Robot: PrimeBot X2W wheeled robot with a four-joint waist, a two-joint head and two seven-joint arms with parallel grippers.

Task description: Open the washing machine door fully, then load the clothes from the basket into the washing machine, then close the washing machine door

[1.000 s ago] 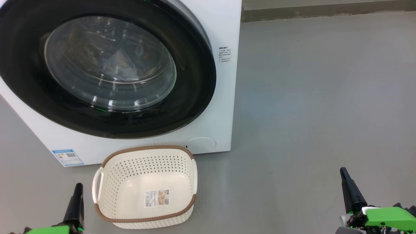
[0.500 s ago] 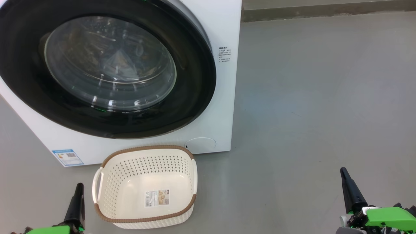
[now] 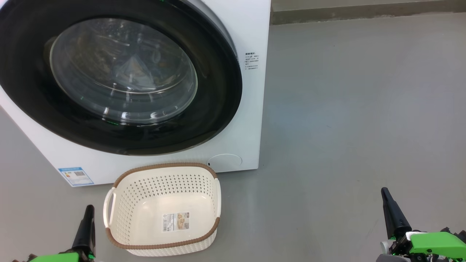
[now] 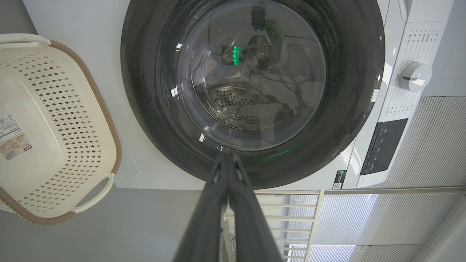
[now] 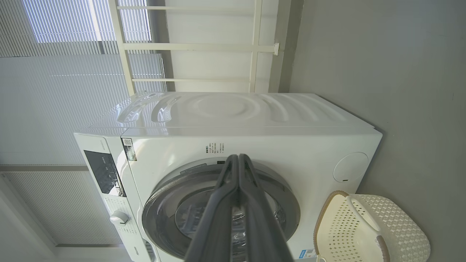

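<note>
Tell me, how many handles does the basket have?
2. One handle is on the left side of the basket in the head view; the other handle is on its right. None seem hidden.

Nothing can be read outright. The washing machine (image 3: pixel 255 109) has a blue label (image 3: pixel 75 176) at the near left corner of its front and a few lines of small dark print (image 3: pixel 252 60) towards the right edge (both too fine to read). On the floor of the basket (image 3: pixel 160 189) lies a sticker (image 3: pixel 176 222) with a barcode, its words illegible. Tiny print surrounds the dial (image 4: pixel 414 75).
</note>
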